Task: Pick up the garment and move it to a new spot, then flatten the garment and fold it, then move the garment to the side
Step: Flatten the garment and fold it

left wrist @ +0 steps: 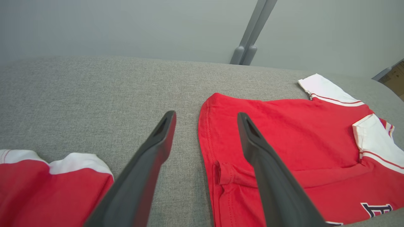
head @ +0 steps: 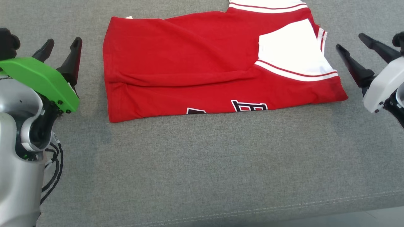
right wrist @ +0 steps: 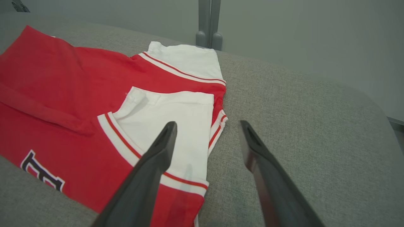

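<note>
Grey upholstered surface (head: 202, 164), folded red-and-white garment (head: 195, 63) lying flat on it.
Laid across the far middle, white sleeve uppermost at the right end. Flanked by left gripper (head: 63, 44) near the plain red left edge and right gripper (head: 350, 41) near the sleeve end, each apart from the cloth, fingers spread wide, holding nothing.

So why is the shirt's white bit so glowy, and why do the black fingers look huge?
Head view: the white sleeve of the garment is overexposed, so its folds wash out. Left wrist view: the left end effector sits close to the wide-angle lens, so it looms and the far edge of the cushion curves. Right wrist view: same looming for the right end effector; shadows are faint.
</note>
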